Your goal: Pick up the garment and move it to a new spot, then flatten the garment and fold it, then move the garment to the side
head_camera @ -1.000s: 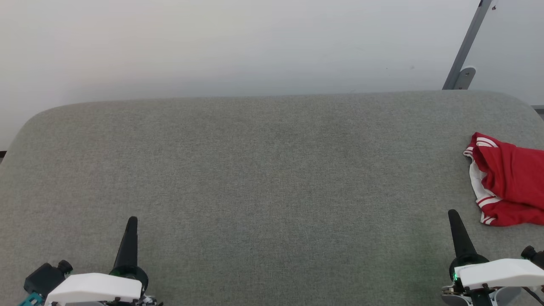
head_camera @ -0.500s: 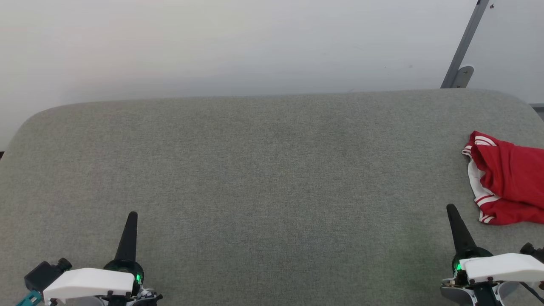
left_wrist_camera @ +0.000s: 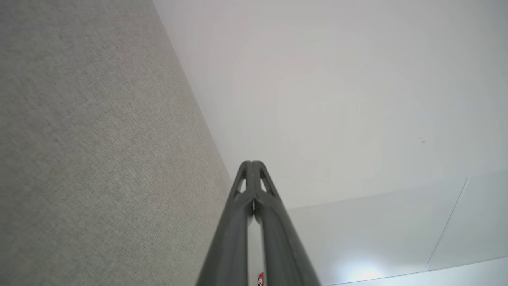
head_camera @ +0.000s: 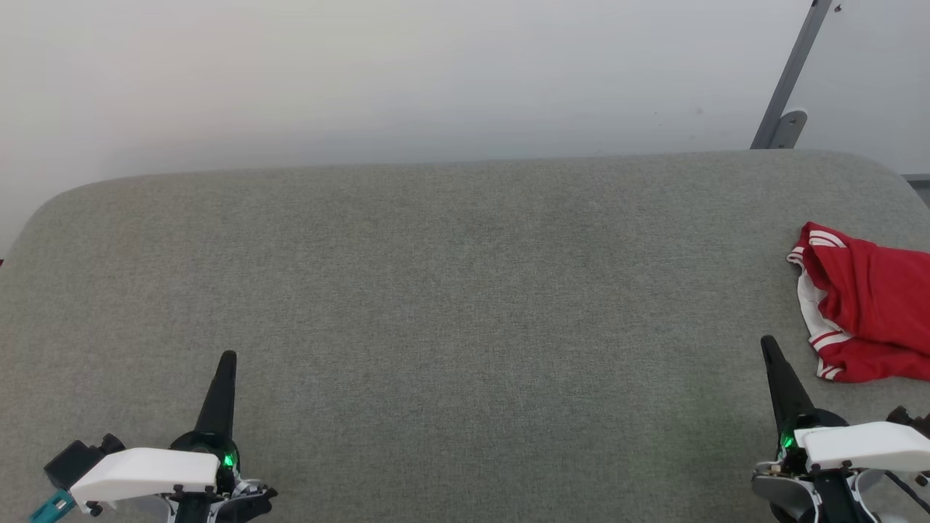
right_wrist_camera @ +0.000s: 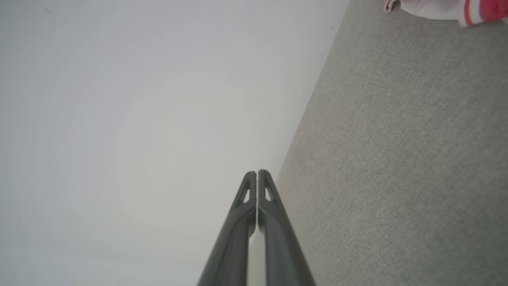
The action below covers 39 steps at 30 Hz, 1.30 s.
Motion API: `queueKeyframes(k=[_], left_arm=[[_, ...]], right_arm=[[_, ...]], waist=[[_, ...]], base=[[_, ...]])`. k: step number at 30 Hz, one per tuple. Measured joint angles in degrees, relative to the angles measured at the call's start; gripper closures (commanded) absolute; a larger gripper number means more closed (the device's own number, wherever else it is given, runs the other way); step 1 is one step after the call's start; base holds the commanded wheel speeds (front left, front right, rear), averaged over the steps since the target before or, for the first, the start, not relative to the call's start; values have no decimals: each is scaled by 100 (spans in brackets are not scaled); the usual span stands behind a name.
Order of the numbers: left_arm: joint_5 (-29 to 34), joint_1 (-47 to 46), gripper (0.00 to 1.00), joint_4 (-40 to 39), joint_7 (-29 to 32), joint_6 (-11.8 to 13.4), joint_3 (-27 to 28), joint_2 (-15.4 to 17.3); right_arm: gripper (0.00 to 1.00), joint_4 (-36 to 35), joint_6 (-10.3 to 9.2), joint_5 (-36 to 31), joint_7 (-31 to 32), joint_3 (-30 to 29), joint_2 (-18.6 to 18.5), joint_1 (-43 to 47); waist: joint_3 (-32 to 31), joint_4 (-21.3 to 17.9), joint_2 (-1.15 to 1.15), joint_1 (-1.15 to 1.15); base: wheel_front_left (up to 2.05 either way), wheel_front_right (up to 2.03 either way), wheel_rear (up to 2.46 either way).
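Note:
The red garment (head_camera: 868, 301) with white lining and double white stripes lies in loose folds at the right edge of the grey padded surface (head_camera: 450, 290), partly cut off by the picture. A strip of the garment (right_wrist_camera: 444, 10) shows at the top right of the right wrist view. My right gripper (head_camera: 766, 343) stands shut and empty just left of and nearer than it, apart from the cloth; its fingers (right_wrist_camera: 257, 174) are pressed together. At the lower left my left gripper (head_camera: 228, 357) is shut and empty too, its fingers (left_wrist_camera: 251, 163) closed, far from the garment.
A pale wall rises behind the surface's far edge. A grey metal post with a bracket (head_camera: 785, 109) leans at the upper right. The surface's corners are rounded, and its wide middle lies between my two grippers.
The head view has tipped slightly, so the garment sits a little higher and further left. Both grippers' fingertips have risen a little in the picture. Both stay shut.

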Motion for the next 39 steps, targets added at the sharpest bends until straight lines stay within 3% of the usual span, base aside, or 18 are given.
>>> queueKeyframes(k=[28,39], left_arm=[[-1194,-268,100,160,335,0,120,-74],[-1314,-301,100,185,399,0,149,-89]], right_arm=[[100,38,0,1082,308,-64,57,-225],[100,45,0,1214,355,-77,68,-275]], waist=[[28,-56,0,0],[31,-63,0,0]], base=[[0,0,0],[0,0,0]])
